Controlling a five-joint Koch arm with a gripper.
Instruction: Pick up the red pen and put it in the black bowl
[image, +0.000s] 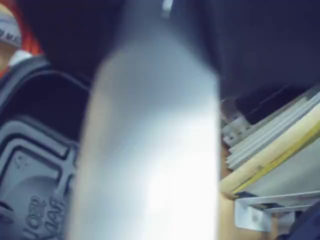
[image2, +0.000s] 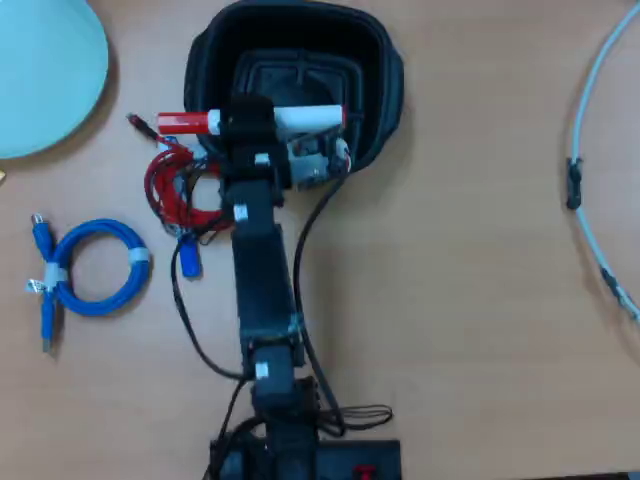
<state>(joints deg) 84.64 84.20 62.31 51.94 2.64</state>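
Note:
In the overhead view my gripper (image2: 243, 119) is shut on the red pen (image2: 310, 118) and holds it level across the left rim of the black bowl (image2: 375, 90). The red cap (image2: 183, 122) sticks out to the left, outside the bowl. The white barrel lies over the bowl's inside. I cannot tell its height above the bowl. In the wrist view the pen's barrel (image: 150, 150) is a large blurred white shape in the middle. The bowl's ridged floor (image: 30, 180) shows at the left. My fingers are not distinct there.
In the overhead view a coiled red cable (image2: 165, 190) and a small blue object (image2: 188, 258) lie left of the arm. A coiled blue cable (image2: 95, 268) and a pale blue plate (image2: 40, 70) are further left. A light blue cable (image2: 590, 160) curves at the right edge.

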